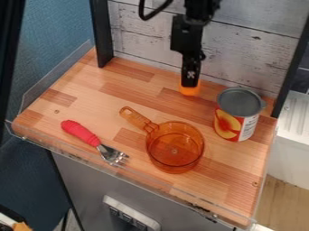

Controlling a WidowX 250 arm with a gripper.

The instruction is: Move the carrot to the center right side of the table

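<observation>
Nearest me on the worktop [205, 191] sits the orange pan [175, 146]; left, the fork [91, 139]. Back centre, apparently the carrot [189, 91] under the tool [190, 84]; opening and grip, I can't tell. Probably grasping: confirm hold, lift, carry right, clearing the can [237, 115].

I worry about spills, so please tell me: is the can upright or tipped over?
Upright: the can stands on the table, its round grey top facing up.

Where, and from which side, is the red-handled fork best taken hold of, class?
Likely the middle of its red handle, from straight above, pinching across the width: the fork lies flat, and the handle is long and thick, while the metal head is thinner.
</observation>
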